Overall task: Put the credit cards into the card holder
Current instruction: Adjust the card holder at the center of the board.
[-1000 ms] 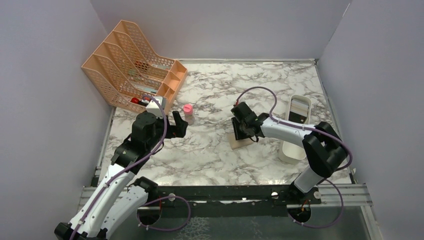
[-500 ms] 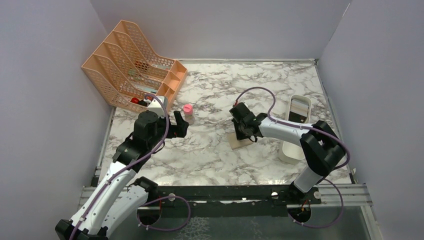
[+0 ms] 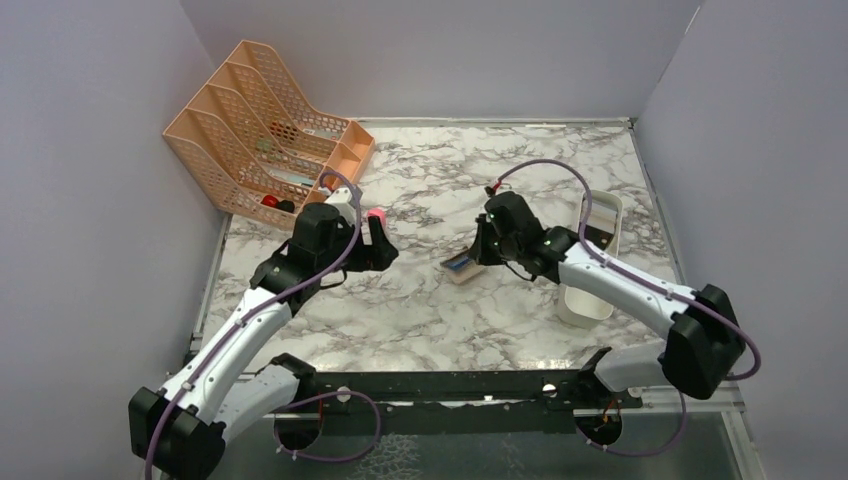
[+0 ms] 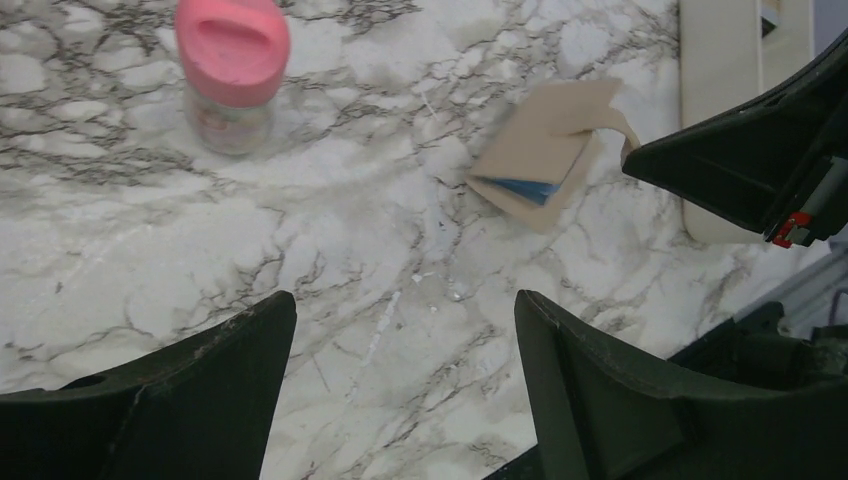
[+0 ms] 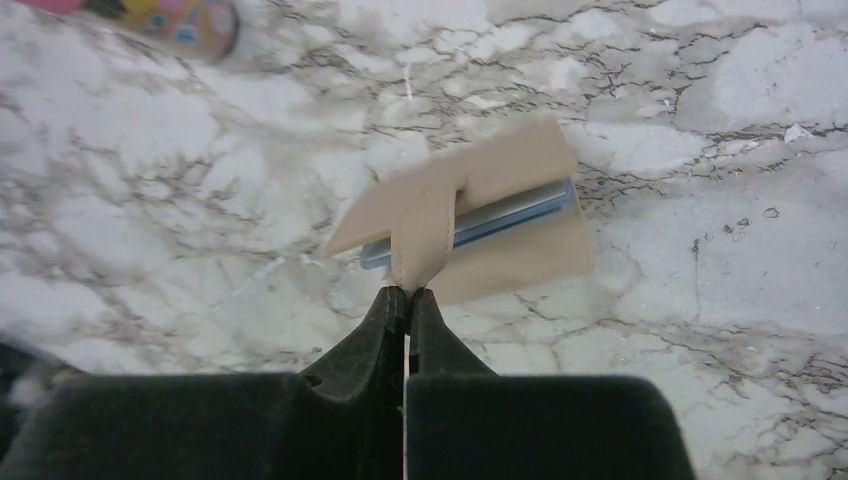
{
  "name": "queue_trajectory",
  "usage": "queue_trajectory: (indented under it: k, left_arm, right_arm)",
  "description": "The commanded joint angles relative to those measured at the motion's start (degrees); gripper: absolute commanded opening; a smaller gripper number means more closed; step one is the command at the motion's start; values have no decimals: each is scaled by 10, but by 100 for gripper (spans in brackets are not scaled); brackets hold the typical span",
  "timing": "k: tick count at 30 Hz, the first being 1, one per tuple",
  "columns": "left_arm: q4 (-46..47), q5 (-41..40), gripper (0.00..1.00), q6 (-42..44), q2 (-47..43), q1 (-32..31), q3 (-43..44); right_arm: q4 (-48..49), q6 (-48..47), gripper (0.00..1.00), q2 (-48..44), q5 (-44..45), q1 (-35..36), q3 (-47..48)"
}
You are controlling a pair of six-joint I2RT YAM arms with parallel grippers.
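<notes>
Over the marble table [image 3: 420,320], between the peach rack [image 3: 250,130] at far left and the white tray [image 3: 583,308] at right, the holder [image 5: 520,255] is found near the middle, lifted off the surface. Its tab [image 5: 425,235] is pinched between the closed fingers of the right gripper [image 5: 407,295], so the top flap is raised and a blue lining is shown. The left gripper [image 4: 400,305] is held wide apart and empty, on the near side of a pink-capped bottle [image 4: 232,75]. The holder is judged light, soft and floppy: pulled by the tab alone it may be dragged, so the lower half is best pinned. A grey shape [image 3: 600,213] in the tray's far end may be the cards; this cannot be told. Cards are expected to be thin, stiff and slick, best taken by an edge.
</notes>
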Motion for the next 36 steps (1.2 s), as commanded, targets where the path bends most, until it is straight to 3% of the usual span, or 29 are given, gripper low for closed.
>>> queue_trajectory:
  k: [1,5,10,15,19,23,28,32,36]
  left_arm:
    - [46,115,80,-13,23,4,31]
    - [80,157,70,-19,29,4,-2]
    - [134,161,69,-16,34,4,-48]
    - [176,197,69,-16,47,2,-51]
    - [228,243,68,37,39,-2,-58]
    - [246,215,68,34,18,-7,-59]
    - [312,200,68,5,-14,-8,-114]
    - [346,173,68,9,-49,-9,-143]
    - [354,163,68,5,-55,-10,-150]
  right_arm:
    - [13,51,1,-61,-33,3,-5]
    - [27,20,1,-96,-104,3,-4]
    - [8,36,1,-144,-119,3,1]
    - [38,76,1,-189,-223,3,-12]
    - [118,173,1,-248,-271,3,-70]
    - [165,248,1,-316,-270,3,-125]
    - [186,268,1,-367,-287,3,-138]
    - [134,274,2,-378,-252,3,-130]
    - [169,277,2,-352,-241,3,-168]
